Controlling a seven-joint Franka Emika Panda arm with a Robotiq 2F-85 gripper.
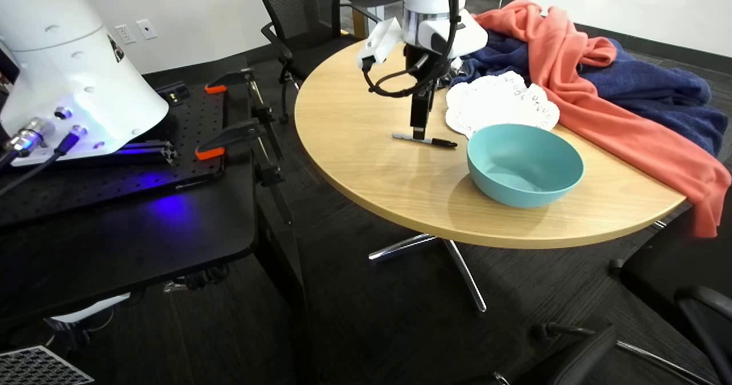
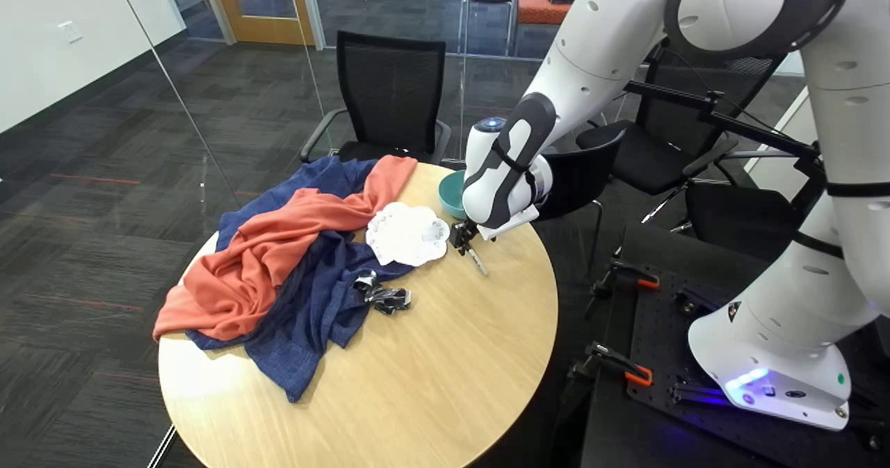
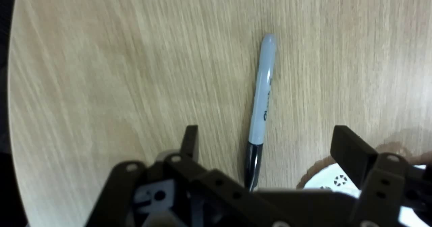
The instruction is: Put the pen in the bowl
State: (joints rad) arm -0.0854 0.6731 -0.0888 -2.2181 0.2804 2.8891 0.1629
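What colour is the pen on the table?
The pen is light grey with a black cap; it shows best in the wrist view.

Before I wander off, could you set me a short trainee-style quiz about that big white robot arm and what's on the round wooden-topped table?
1. True or false: the slim grey pen with a black cap lies on the table, outside the round, smooth teal bowl.
2. Choose one: in the wrist view, the black two-fingered gripper is (a) shut on the pen, (b) open, (c) out of sight.
3. What colour is the long draped cloth lying over the rumpled dark-blue cloth?

Key: 1. True. 2. b. 3. Coral.
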